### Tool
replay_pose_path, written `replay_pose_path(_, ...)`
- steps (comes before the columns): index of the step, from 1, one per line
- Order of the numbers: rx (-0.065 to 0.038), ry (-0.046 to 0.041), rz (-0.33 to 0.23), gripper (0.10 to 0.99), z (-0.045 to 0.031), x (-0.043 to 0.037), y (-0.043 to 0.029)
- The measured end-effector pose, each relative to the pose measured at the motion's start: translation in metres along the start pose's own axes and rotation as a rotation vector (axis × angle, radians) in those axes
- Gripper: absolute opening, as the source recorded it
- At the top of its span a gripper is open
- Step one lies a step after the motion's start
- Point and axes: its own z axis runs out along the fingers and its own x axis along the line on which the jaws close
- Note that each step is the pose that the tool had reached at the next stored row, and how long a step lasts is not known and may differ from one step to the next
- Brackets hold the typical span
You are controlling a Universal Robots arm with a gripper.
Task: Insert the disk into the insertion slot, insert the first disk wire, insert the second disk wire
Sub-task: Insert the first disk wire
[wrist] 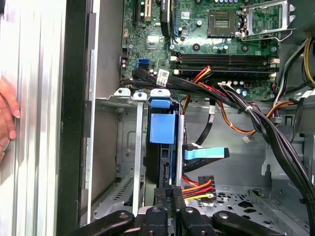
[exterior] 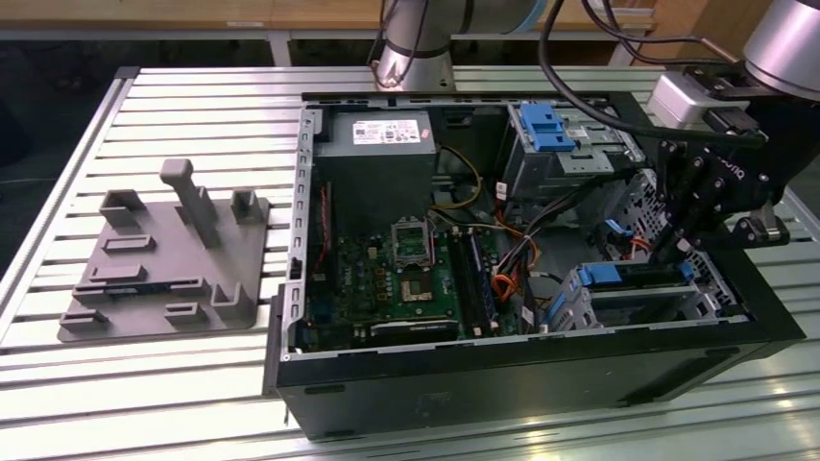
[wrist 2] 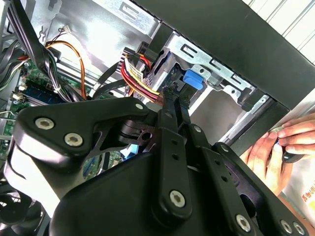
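The disk (wrist: pixel 161 129), in its blue carrier, sits inside the insertion slot (wrist: pixel 127 147), a silver perforated cage at the case's corner on the exterior view's right; there the disk (exterior: pixel 628 277) lies in the insertion slot (exterior: pixel 698 300). My gripper (exterior: pixel 662 252) reaches down into the case just above it. In both wrist views the gripper (wrist: pixel 170 192) (wrist 2: pixel 172 93) is shut on the black plug of a disk wire (wrist: pixel 198 189) with red, orange and yellow strands (wrist 2: pixel 137 71), held against the disk's end. A flat blue disk wire (wrist: pixel 206 153) lies beside it.
The open computer case (exterior: pixel 513 384) lies on a slatted metal table (exterior: pixel 192 115). A taller bay with a blue latch (exterior: pixel 543 127) stands behind. Cable bundles (wrist: pixel 236 103) cross over the motherboard (exterior: pixel 403 279). A grey fixture (exterior: pixel 160 259) sits on the left. A person's hand (wrist 2: pixel 275 147) (wrist: pixel 7 118) rests outside the case wall.
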Motion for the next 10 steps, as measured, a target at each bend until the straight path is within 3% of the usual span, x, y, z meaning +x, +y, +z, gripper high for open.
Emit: replay_pose_path(10,0.0,0.0,0.0,0.165,0.002,0.0008,0.0)
